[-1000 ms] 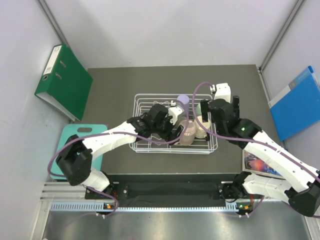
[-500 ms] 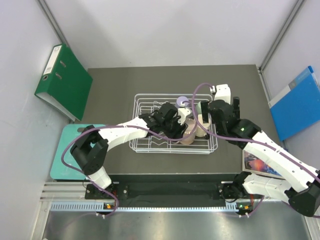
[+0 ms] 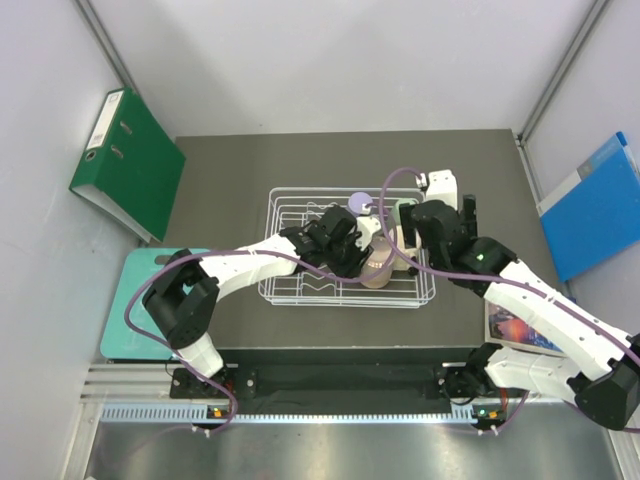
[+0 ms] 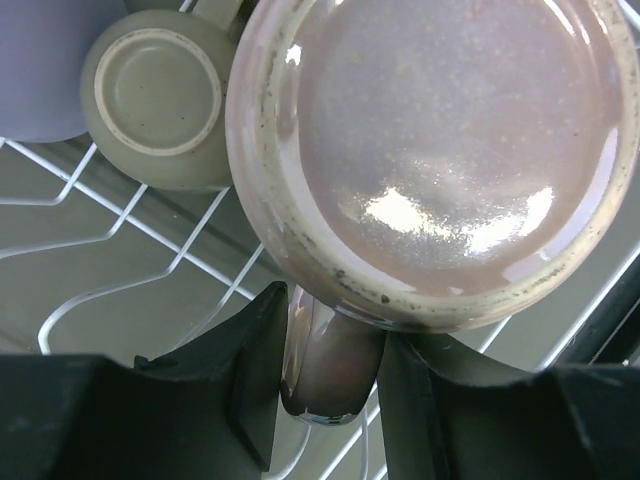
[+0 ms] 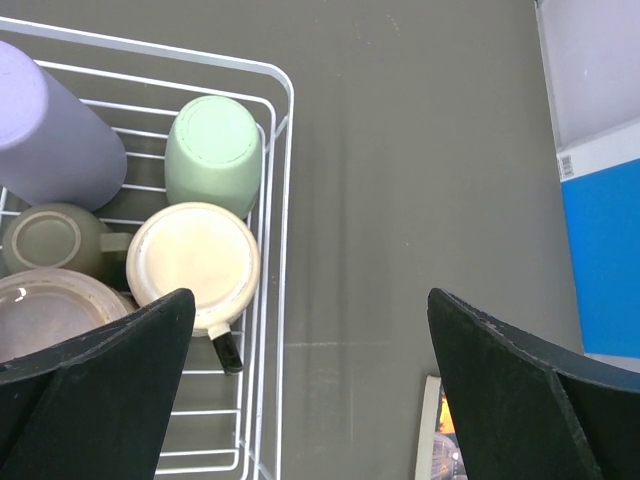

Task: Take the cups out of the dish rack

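The white wire dish rack (image 3: 285,215) sits mid-table with the cups upside down in its right half. My left gripper (image 4: 330,390) is shut on the handle (image 4: 335,370) of the purplish cup (image 4: 440,140), one finger on each side. Beside it stand a small olive mug (image 4: 160,95) and the lavender tumbler (image 4: 40,60). My right gripper (image 5: 310,390) hangs wide open and empty above the rack's right rim (image 5: 283,150), near the cream mug (image 5: 195,265) and the mint-green cup (image 5: 213,150).
A green binder (image 3: 128,165) leans at the left wall and a teal board (image 3: 135,300) lies at the table's left edge. A blue folder (image 3: 595,205) leans at the right. A magazine (image 3: 520,328) lies on the table by the right arm.
My left gripper moved right to the purplish cup and closed its jaws around the handle. The right arm has barely moved and stays open.
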{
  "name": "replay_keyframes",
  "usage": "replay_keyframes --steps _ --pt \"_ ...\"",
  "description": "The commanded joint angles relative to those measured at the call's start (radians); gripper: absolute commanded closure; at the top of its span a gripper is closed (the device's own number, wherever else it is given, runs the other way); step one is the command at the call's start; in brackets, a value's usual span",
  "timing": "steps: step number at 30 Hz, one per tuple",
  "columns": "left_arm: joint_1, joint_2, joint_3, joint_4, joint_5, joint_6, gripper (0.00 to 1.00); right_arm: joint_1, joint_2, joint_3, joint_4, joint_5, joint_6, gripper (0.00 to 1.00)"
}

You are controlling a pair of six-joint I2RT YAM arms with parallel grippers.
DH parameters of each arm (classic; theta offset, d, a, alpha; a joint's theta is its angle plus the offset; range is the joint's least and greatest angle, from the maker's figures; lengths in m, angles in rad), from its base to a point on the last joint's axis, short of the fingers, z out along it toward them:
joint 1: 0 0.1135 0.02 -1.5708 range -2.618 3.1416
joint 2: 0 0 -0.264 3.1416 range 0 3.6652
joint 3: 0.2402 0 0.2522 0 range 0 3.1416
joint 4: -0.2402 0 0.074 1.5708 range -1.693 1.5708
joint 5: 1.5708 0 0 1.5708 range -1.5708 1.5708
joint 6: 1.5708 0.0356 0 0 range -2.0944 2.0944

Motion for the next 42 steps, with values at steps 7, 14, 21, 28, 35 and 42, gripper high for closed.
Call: replay_keyframes --steps 7,14,21,28,35,42 --pt "-0.015 0.035 0.057 -0.041 -0.029 -0.002 1.0 0.015 -0.006 -0.004 0.038 0.011 0.009 0.0" --pt "-0.023 -0.019 0.063 -0.051 -0.026 -0.003 1.0 0.013 -0.015 -0.001 0.032 0.009 0.015 0.0" --pt "-0.034 -0.126 0.088 -0.071 -0.086 -0.037 1.0 0.013 -0.023 0.008 0.033 0.005 0.017 0.0" --pt "-0.04 -0.23 0.137 -0.103 -0.127 -0.058 1.0 0.015 -0.015 0.031 0.035 -0.002 0.015 0.0" --pt "-0.04 -0.307 0.18 -0.067 -0.138 -0.106 1.0 0.015 -0.005 0.084 0.035 -0.024 0.027 0.0" --pt "-0.035 -0.384 0.168 0.073 -0.146 -0.253 1.0 0.013 0.023 0.259 -0.028 0.009 0.219 0.0"
